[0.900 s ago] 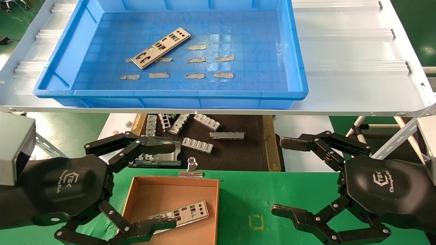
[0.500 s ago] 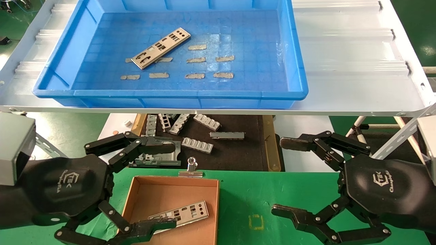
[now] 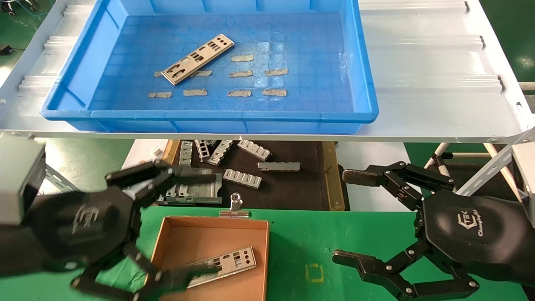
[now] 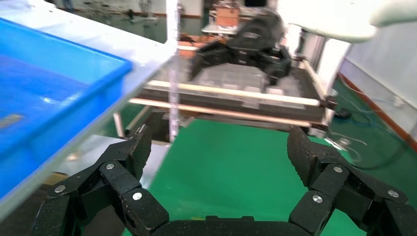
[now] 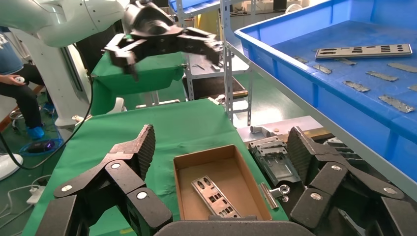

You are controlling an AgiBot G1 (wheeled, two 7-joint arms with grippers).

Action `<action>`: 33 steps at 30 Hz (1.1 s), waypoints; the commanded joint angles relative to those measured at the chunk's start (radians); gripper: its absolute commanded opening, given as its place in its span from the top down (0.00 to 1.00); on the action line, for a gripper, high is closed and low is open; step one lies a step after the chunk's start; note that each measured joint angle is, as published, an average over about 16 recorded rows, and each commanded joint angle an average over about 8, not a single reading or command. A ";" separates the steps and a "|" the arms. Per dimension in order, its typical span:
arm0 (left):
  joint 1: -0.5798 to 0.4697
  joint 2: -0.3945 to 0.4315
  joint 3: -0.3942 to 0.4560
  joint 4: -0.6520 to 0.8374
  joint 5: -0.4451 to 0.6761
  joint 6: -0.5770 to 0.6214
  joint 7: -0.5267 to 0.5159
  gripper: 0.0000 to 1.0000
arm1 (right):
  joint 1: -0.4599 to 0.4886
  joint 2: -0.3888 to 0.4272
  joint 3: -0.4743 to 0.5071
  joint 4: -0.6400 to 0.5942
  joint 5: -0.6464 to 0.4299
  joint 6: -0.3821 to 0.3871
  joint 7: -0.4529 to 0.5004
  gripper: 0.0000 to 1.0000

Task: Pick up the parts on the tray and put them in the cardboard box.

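**A:** What was on the left side?

**B:** The left gripper (image 3: 184,225) hung over the left edge of the green tabletop (image 3: 334,234), its fingers spread wide with nothing between them. 1 finger reached over the near-left corner of the box (image 3: 196,238).

**A:** And the box itself?

**B:** It sat at the far edge of the tabletop, left of centre, with a binder clip (image 3: 235,207) on the tabletop's edge just beyond it. 1 part (image 3: 228,261) lay flat inside, towards its near side.

**A:** Any other parts?

**B:** 1 more (image 3: 197,58) lay at an angle in the left half of the tray (image 3: 75,83), on the raised white shelf (image 3: 434,75) beyond the tabletop, overlapping tape strips (image 3: 259,81) stuck to the tray's floor.

**A:** What lay between shelf and tabletop?

**B:** A dark mat (image 3: 301,188) lower down, holding several grey ribbed pieces (image 3: 242,177).

**A:** The right side?

**B:** The right gripper (image 3: 347,217) hovered over the right part of the tabletop, fingers also spread apart and holding nothing.
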 commanded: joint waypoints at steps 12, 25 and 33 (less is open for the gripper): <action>-0.222 0.133 0.039 0.261 0.140 -0.116 0.059 0.00 | 0.000 0.000 0.000 0.000 0.000 0.000 0.000 1.00; -0.579 0.331 0.157 0.766 0.388 -0.196 0.201 0.00 | 0.000 0.000 0.000 0.000 0.000 0.000 0.000 1.00; -0.713 0.419 0.192 0.995 0.463 -0.297 0.279 0.00 | 0.000 0.000 0.000 0.000 0.000 0.000 0.000 1.00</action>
